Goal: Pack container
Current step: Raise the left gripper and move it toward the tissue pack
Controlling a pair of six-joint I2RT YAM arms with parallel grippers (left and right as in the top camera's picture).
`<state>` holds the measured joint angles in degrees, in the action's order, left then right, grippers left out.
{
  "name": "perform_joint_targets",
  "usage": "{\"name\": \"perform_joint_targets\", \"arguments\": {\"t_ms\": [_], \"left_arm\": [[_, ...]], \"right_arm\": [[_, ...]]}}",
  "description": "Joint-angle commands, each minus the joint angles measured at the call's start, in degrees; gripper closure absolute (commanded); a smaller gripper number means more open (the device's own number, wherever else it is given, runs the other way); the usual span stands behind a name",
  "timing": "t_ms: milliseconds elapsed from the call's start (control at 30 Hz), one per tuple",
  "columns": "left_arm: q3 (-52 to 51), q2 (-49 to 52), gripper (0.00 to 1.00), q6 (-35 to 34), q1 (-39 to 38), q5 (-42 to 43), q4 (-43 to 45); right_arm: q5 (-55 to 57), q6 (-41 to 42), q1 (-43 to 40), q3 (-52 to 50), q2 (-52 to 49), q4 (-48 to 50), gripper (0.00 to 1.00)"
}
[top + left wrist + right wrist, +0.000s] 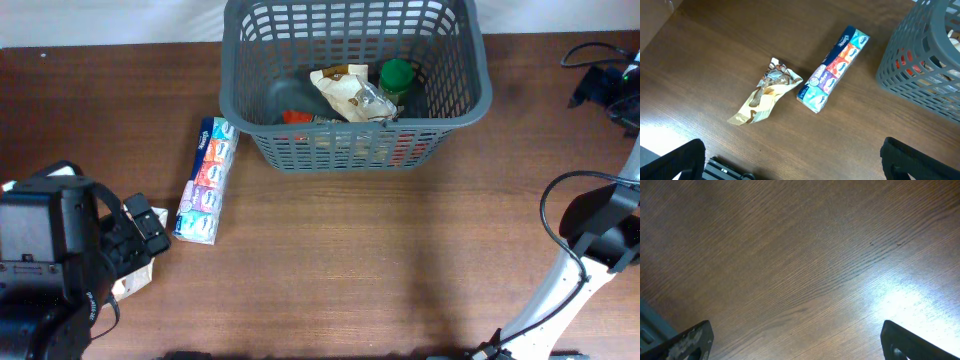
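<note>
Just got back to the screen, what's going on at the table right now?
Packing is partway. The basket already holds a green-capped bottle, a tan packet and something red. A tissue pack and a snack wrapper lie on the table outside it, near the left arm. The left claw hangs open above those two, holding nothing; the right claw is open over bare wood.

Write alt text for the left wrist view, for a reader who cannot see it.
A long pack of colourful tissue packets and a crumpled gold snack wrapper lie side by side on a brown wooden table. The grey slotted container sits at the upper right, and the left gripper hangs open above, empty.
</note>
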<state>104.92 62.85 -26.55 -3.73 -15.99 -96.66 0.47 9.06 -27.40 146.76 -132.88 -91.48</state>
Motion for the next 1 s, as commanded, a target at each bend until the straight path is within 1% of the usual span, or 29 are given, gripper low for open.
{"name": "perform_joint_targets", "arguments": {"t_ms": [0,200,300,500,633,800,833,900,967], "left_arm": [[0.13,-0.02,0.01,0.72,0.31,0.39,0.00],[0.13,-0.02,0.01,0.72,0.31,0.02,2.14],[0.13,0.02,0.01,0.70,0.31,-0.15,4.55],[0.13,0.02,0.01,0.02,0.31,1.11,6.86],[0.13,0.04,0.01,0.04,0.31,4.61,7.13],[0.13,0.04,0.01,0.15,0.31,4.31,8.83],[0.13,0.17,0.01,1.14,0.31,4.20,9.88],[0.13,0.63,0.00,5.60,0.31,3.91,12.41],[0.13,1.57,0.01,9.07,0.33,0.09,14.10]], "right_arm": [[1.11,0.24,0.00,-0.24,0.26,0.02,0.01],[1.11,0.24,0.00,-0.24,0.26,0.02,0.01],[1.11,0.24,0.00,-0.24,0.26,0.02,0.01],[1.11,0.24,0.00,-0.24,0.26,0.02,0.01],[1.11,0.26,0.00,-0.24,0.26,0.02,0.01],[1.11,0.24,0.00,-0.24,0.26,0.02,0.01],[1.11,0.24,0.00,-0.24,0.26,0.02,0.01],[1.11,0.24,0.00,-0.24,0.26,0.02,0.02],[1.11,0.26,0.00,-0.24,0.26,0.02,0.01]]}}
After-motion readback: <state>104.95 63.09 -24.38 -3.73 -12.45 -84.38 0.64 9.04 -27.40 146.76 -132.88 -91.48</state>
